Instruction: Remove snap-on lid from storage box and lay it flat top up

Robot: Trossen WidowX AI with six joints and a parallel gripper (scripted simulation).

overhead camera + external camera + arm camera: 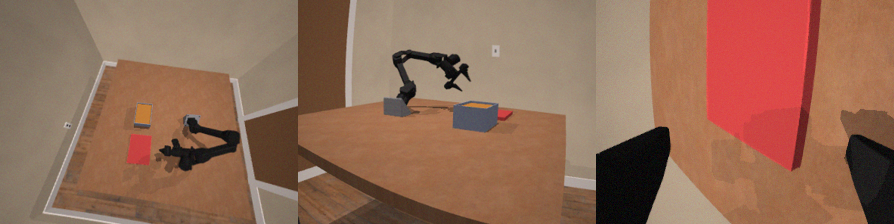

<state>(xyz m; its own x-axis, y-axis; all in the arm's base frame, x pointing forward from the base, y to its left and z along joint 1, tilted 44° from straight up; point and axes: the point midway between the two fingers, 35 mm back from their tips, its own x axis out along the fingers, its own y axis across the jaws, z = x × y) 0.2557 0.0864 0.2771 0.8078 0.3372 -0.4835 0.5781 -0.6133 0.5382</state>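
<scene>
The red lid [139, 149] [504, 114] [758, 56] lies flat on the table, apart from the storage box [143, 114] [475, 116]. The box is blue-grey, open on top, and shows an orange inside. My gripper [163, 150] [461, 80] [761, 142] is open and empty. It hangs in the air to the right of the lid in the overhead view, well above the table. In the wrist view both dark fingertips frame the lid's near corner, with nothing between them.
The arm's grey base [191, 119] [395, 107] stands on the wooden table [174, 91] [411, 151] right of the box. The table edge and the room's wall show beside the lid in the wrist view.
</scene>
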